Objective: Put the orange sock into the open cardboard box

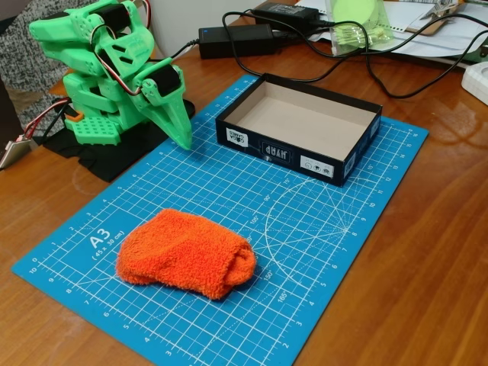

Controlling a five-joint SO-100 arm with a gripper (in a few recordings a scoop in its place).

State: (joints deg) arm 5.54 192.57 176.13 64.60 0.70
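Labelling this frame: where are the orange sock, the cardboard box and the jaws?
orange sock (187,255), fixed view, middle of the fuzzy lump.
cardboard box (284,149), fixed view, black front wall.
gripper (183,136), fixed view, tip of the green jaws.

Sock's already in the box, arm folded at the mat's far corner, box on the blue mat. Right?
Not quite. In the fixed view the sock lies on the blue mat, near its front edge and apart from the box, which holds nothing. The rest stands: the green arm is folded at the mat's far corner, and the box sits on the mat.
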